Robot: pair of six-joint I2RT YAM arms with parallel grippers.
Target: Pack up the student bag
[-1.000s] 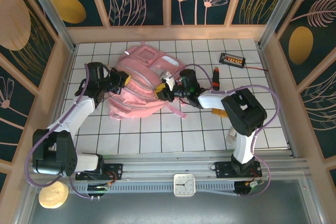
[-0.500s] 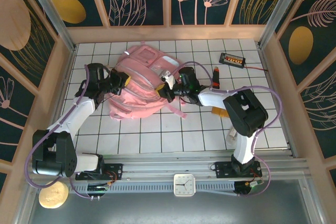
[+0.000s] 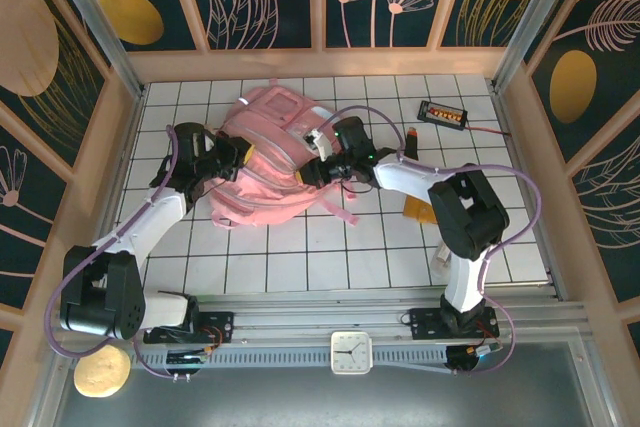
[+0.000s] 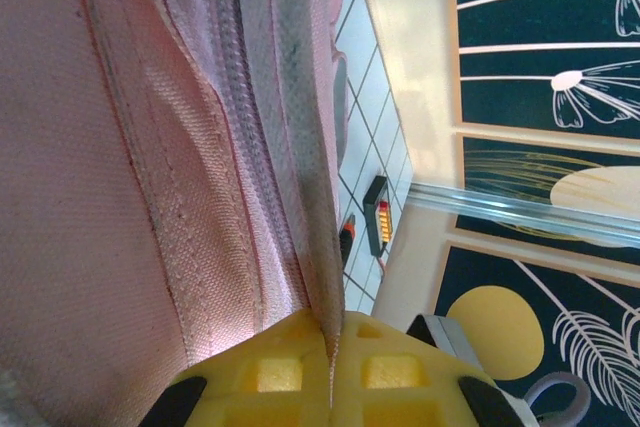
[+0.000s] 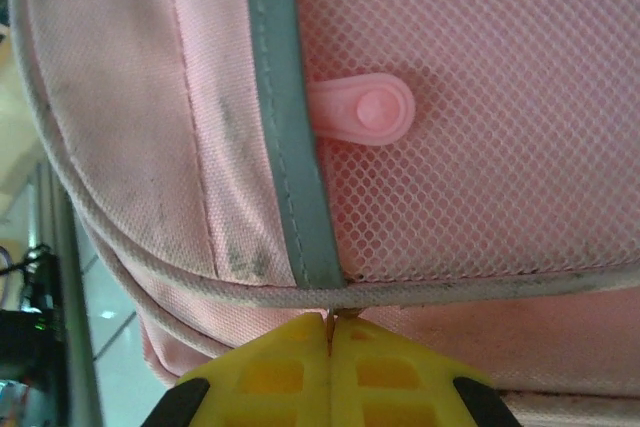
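Observation:
The student bag [image 3: 265, 162], a soft pink backpack, lies on the tiled table left of centre. My left gripper [image 3: 240, 155] is at its left side. In the left wrist view the yellow pads [image 4: 265, 372] of that gripper [image 4: 330, 347] are shut on a grey-edged fold of the bag [image 4: 120, 147] next to a zipper. My right gripper [image 3: 312, 169] is at the bag's right side. In the right wrist view this gripper [image 5: 328, 332] is shut on a thin bit at the piped seam of the bag [image 5: 470, 197], below a mesh pocket and a pink rubber tab [image 5: 365, 110].
A black device with orange lights [image 3: 443, 113] and an orange-black pen [image 3: 411, 137] lie at the back right; both also show past the bag, the device [image 4: 376, 215] and the pen [image 4: 346, 237]. A tan object [image 3: 415, 209] lies under the right arm. Wooden walls enclose the table.
The right gripper has closed on the bag's seam and turned, its fingers staying nearly in place. The left gripper stays shut on the bag's edge, shifted slightly.

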